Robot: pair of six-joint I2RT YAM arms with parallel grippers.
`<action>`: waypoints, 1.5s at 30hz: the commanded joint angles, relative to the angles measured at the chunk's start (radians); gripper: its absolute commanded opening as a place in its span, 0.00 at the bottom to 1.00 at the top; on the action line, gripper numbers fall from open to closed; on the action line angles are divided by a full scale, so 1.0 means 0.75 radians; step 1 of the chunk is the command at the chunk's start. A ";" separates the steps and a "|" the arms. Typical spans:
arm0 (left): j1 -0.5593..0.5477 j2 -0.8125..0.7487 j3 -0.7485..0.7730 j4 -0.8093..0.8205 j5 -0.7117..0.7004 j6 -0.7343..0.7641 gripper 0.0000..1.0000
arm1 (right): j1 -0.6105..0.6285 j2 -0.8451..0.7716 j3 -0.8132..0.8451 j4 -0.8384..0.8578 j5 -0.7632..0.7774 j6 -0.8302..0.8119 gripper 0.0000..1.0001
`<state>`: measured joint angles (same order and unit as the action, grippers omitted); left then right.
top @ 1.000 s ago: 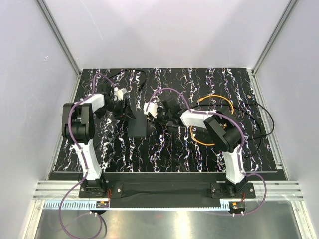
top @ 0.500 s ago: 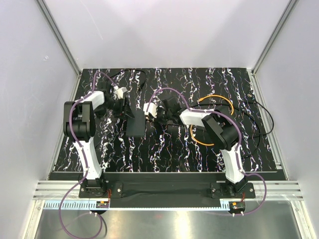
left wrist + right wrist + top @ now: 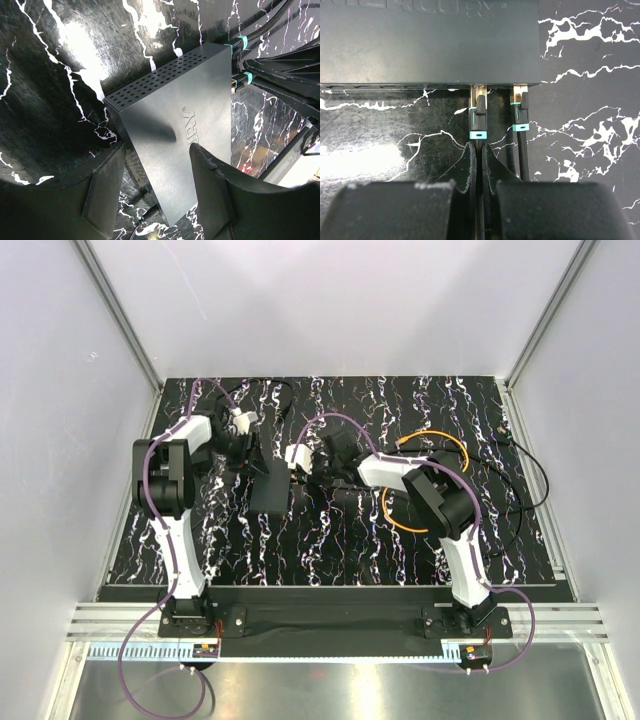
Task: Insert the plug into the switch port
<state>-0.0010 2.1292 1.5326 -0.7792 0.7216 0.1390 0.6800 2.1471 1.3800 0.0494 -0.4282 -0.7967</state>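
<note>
The switch is a flat matte-black box lying between the arms. My left gripper is open, its fingers astride the box's near corner. My right gripper is shut on a thin black cable just behind its teal-banded plug, which sits in a port in the switch's edge. A second black-cabled plug sits in the port beside it. The orange coiled cable lies on the mat to the right, held by neither gripper. Its plug tip is too small to make out.
The black marbled mat covers the table. Thin black cables loop at the far left and along the right side. White walls close in the back and both sides.
The switch has slid and turned a little to the left. My right gripper followed it leftward with the black cable, and my left gripper shifted slightly toward the back.
</note>
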 commanded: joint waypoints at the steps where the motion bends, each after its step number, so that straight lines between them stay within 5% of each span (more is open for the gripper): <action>1: -0.056 0.051 0.045 0.008 0.108 0.017 0.58 | 0.034 0.029 0.109 0.067 -0.082 0.060 0.00; 45: -0.256 0.123 0.108 -0.059 0.155 0.062 0.58 | 0.155 0.146 0.340 -0.037 -0.033 0.025 0.00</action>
<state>-0.0582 2.1689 1.6306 -0.8322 0.6155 0.2050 0.6884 2.2417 1.6005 -0.1596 -0.3511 -0.7708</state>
